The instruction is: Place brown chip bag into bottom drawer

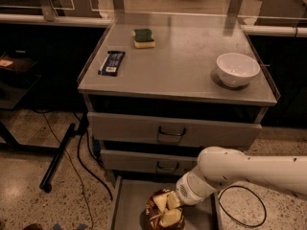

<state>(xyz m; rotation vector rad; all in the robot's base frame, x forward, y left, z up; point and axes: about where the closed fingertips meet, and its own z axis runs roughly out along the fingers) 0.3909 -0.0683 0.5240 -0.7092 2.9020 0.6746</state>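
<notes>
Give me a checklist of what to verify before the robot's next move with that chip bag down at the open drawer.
1. bottom drawer pulled out, bare floor showing: ok.
2. brown chip bag within the drawer's outline, not over its walls: ok.
3. gripper down at the bag, low over the drawer: ok.
4. Bag resting on the drawer floor: cannot tell.
5. middle drawer and top drawer shut, leaving room above: ok.
6. Looped cable on the ground lies outside the drawer: ok.
</notes>
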